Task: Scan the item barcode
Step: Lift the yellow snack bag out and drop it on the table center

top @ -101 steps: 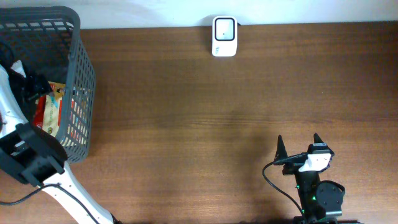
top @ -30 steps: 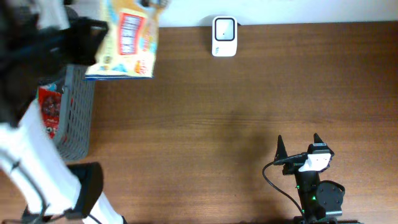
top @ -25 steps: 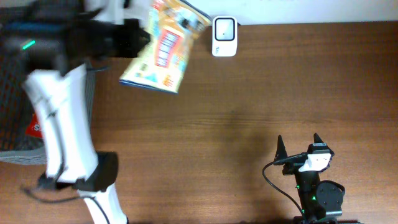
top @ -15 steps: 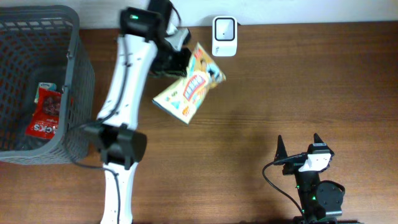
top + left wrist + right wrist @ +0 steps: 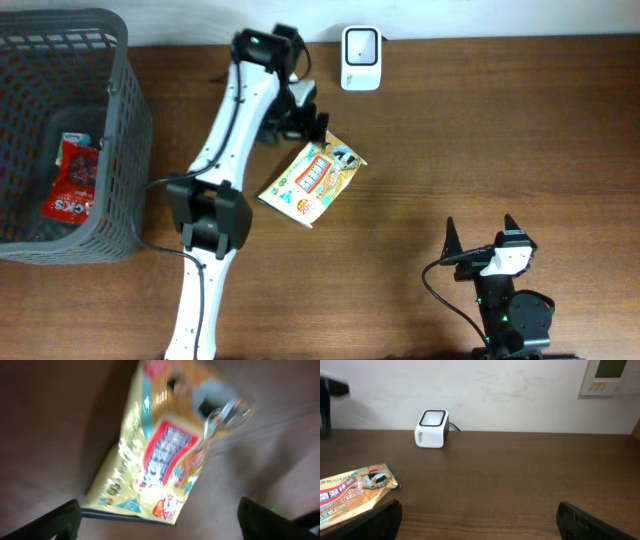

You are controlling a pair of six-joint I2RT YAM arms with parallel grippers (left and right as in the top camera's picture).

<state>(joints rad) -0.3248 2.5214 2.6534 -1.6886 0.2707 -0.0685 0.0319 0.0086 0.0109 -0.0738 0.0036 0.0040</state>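
Snack packet [image 5: 313, 181] flat on table [image 5: 470, 130]; likely light, crinkly, slippery film; I'd pinch sealed edge. My left pincer [image 5: 308, 122] open, empty, just above it; right pincer [image 5: 479, 234] open.

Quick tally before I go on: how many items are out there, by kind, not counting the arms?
Grey basket: 1
Snack packs: 3, the yellow snack bag on the table and the red snack packet and a small teal packet in the basket
White barcode scanner: 1
Total: 5
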